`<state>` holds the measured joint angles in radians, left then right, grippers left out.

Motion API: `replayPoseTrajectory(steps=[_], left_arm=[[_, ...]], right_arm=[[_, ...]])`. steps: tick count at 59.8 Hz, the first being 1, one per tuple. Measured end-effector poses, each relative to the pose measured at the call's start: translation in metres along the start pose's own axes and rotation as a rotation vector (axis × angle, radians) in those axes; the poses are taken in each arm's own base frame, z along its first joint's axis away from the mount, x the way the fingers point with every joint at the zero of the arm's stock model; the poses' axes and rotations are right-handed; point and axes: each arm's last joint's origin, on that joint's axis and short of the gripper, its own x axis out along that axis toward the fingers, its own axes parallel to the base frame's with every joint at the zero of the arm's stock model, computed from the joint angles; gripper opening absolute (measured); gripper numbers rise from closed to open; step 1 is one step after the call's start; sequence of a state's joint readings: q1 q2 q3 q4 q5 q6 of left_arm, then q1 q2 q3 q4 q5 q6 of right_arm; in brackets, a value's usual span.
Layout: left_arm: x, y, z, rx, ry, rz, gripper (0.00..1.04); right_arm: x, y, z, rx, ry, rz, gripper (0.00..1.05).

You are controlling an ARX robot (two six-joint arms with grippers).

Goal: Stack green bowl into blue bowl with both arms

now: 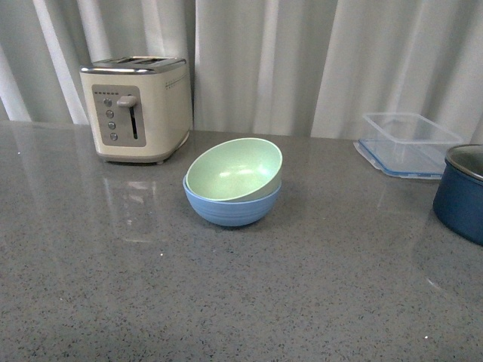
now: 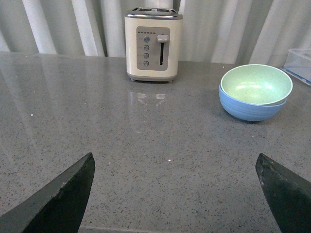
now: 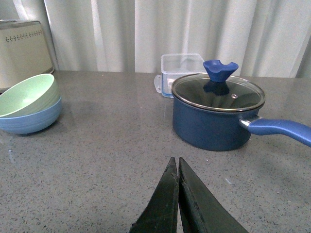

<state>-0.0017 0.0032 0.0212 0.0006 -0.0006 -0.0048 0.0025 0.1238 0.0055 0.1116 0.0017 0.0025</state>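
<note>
The pale green bowl [image 1: 234,169] sits tilted inside the light blue bowl [image 1: 230,209] at the middle of the grey table; both also show in the left wrist view, green bowl [image 2: 256,83] in blue bowl [image 2: 250,108], and in the right wrist view, green bowl [image 3: 26,94] in blue bowl [image 3: 31,119]. Neither arm shows in the front view. My left gripper [image 2: 175,164] is open over bare tabletop, well short of the bowls. My right gripper [image 3: 176,164] is shut with nothing in it, away from the bowls.
A cream toaster [image 1: 138,108] stands at the back left. A clear plastic container [image 1: 407,142] sits at the back right, and a dark navy pot [image 3: 217,115] with a glass lid and a blue handle [image 3: 282,130] stands beside it.
</note>
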Motion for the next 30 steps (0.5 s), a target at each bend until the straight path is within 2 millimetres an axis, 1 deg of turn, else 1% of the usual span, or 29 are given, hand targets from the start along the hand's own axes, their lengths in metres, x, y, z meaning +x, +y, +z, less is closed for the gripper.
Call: replayPoseTrajectory(steps=[3,8,11,14,24,27,29,30], left_arm=[[0.0000,0.0000,0.0000,0.000,0.000,0.000,0.98],[0.0000,0.0000,0.0000,0.000,0.000,0.000,0.98],[0.0000,0.0000,0.0000,0.000,0.000,0.000,0.98],[0.0000,0.0000,0.0000,0.000,0.000,0.000,0.98],[0.0000,0.0000,0.0000,0.000,0.000,0.000,0.98],[0.0000,0.0000,0.0000,0.000,0.000,0.000,0.98],[0.0000,0.0000,0.0000,0.000,0.000,0.000,0.98],[0.0000,0.0000,0.0000,0.000,0.000,0.000,0.98]], right_arm=[[-0.0042,0.0000,-0.0030,0.000,0.021,0.002,0.01],[-0.0072,0.0000,-0.0009,0.000,-0.010,0.002,0.01],[-0.0074,0.0000,-0.0010,-0.002,-0.009,0.002,0.11],[-0.0074,0.0000,-0.0010,-0.002,-0.009,0.002,0.18],[-0.0074,0.0000,-0.0011,-0.002,-0.008,0.002,0.48],[-0.0074,0.0000,-0.0011,-0.002,-0.008,0.002,0.55],[-0.0074,0.0000,-0.0011,-0.002,-0.008,0.002,0.63],[-0.0074,0.0000,-0.0011,-0.002,-0.008,0.002,0.64]])
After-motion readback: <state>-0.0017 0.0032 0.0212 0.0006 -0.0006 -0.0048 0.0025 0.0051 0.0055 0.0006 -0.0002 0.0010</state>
